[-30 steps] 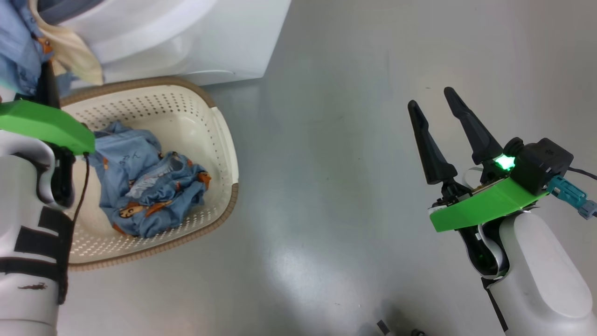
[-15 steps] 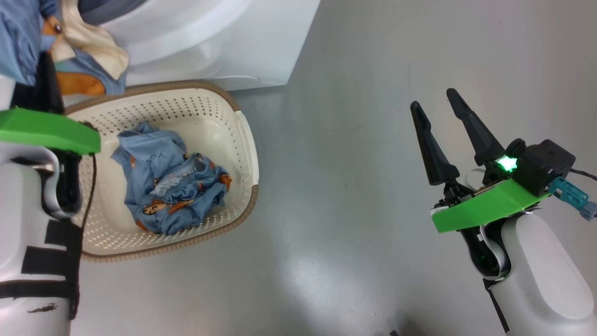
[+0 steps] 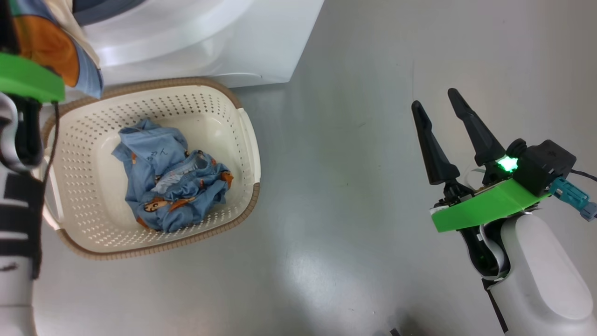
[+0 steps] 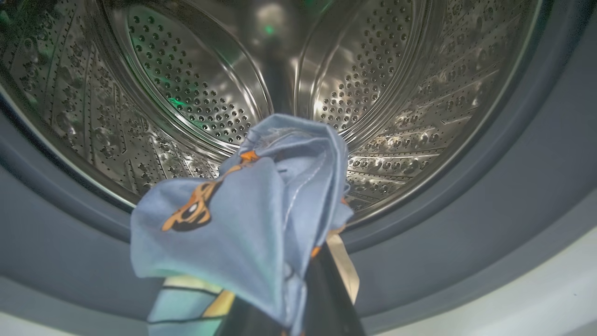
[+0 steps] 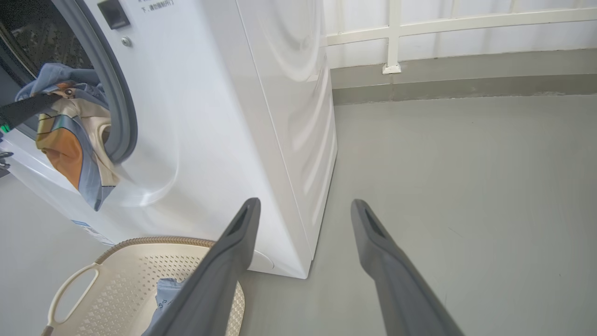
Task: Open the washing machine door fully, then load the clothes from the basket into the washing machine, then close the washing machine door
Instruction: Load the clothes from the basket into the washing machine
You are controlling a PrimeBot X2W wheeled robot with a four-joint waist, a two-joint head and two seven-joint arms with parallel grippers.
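**Head view.** The left arm (image 3: 18,140) is cut off at 9 o'clock. One basket (image 3: 84,196) holds one crumpled heap of clothes (image 3: 172,186); the number of pieces is unclear. The right gripper (image 3: 433,99) at 3 o'clock has two fingers spread and is empty.

**Left wrist view.** The left gripper (image 4: 317,275), largely hidden by cloth, pinches one blue printed garment (image 4: 242,224) before the steel drum (image 4: 196,93).

**Right wrist view.** The garment hangs at the washing machine (image 5: 210,116) opening at 10 o'clock. The basket is cropped at 7 o'clock.

Free interior of the drum (image 4: 196,93) beyond the grey gasket (image 4: 489,210), blue garment (image 4: 242,224) hanging across the lower mouth, basket (image 3: 254,196) standing close before the washing machine (image 3: 261,42) base, bare floor (image 3: 354,186) wide open around the right gripper (image 3: 433,98), its fingers spread apart.
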